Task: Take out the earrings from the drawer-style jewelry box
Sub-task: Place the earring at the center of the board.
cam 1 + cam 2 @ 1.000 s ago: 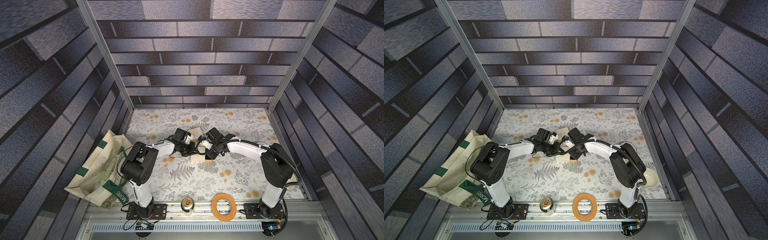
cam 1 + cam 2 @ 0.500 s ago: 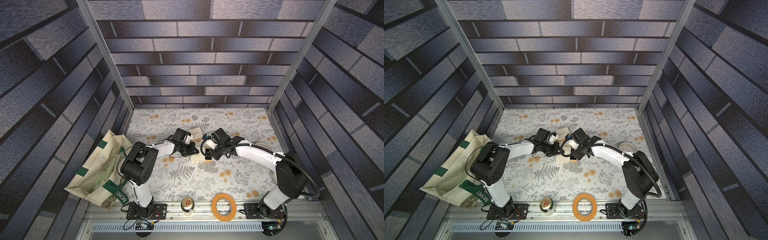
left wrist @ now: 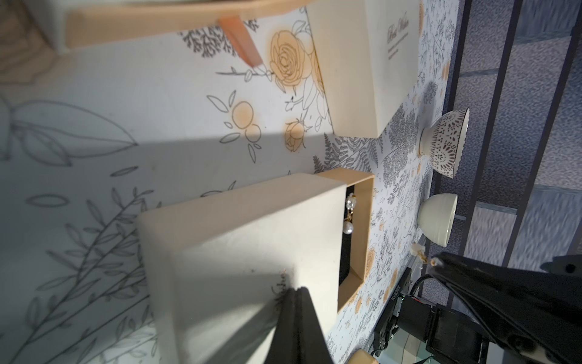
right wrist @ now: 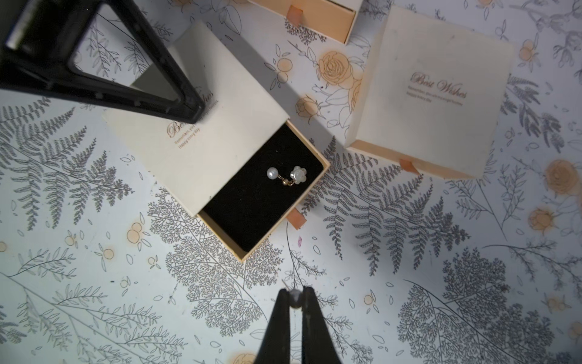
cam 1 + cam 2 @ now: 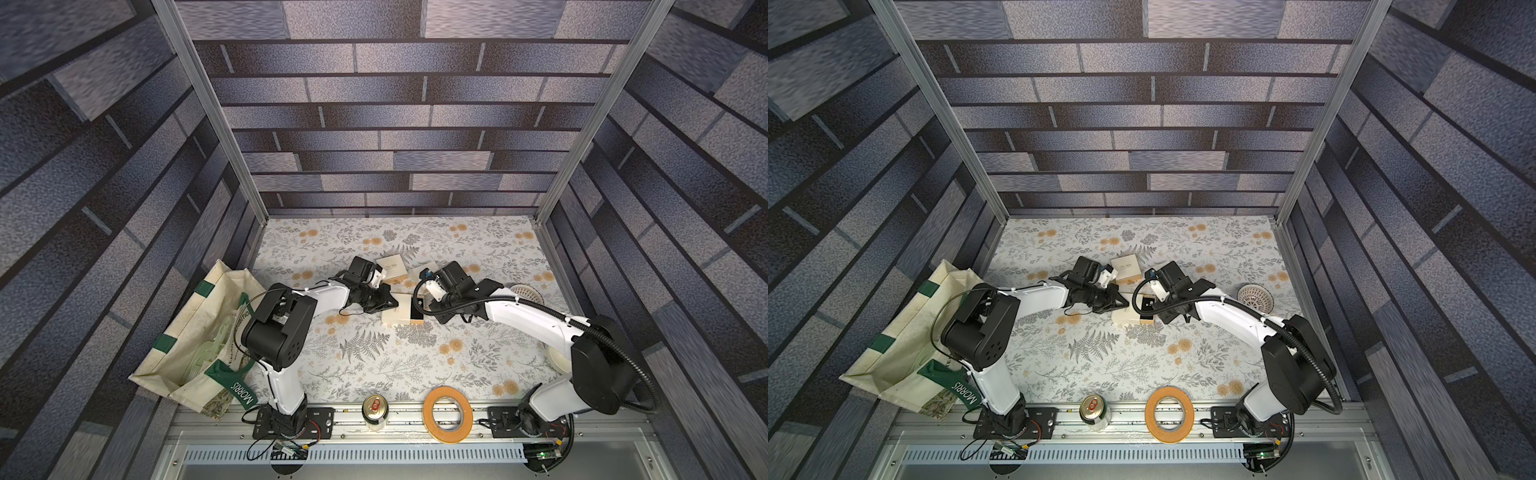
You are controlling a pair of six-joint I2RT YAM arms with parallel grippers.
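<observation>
Near the middle of the floral tablecloth point(image 5: 374, 365), we see the jewelry box point(image 5: 395, 320) with its drawer point(image 4: 261, 201) slid partly out of the cream sleeve point(image 4: 204, 138). Both top views give us the arms and the box, but the jewellery is too small to make out there. Only the wrist cameras show it.

From the right wrist we see the right gripper point(image 4: 296, 297) pinched almost closed on a pearl earring point(image 4: 295, 303), apart from the box. The second earring point(image 4: 286, 177), a pearl and a small white flower on a gold link, lies on the drawer's black lining. That same view shows the left gripper point(image 4: 192, 112) pressing on the sleeve. From the left wrist we see its jaws fully together, tips on the printed lettering, gripping nothing. The left wrist view also shows a patterned bowl point(image 3: 447, 138) and a plain white bowl point(image 3: 437, 217) beyond the box.

A second ago the right arm was folded in close, its gripper over the drawer, and it hid the patterned bowl in both top views. Now its elbow is swung out towards the right wall and that bowl is uncovered. The left arm and the box have not shifted.
</observation>
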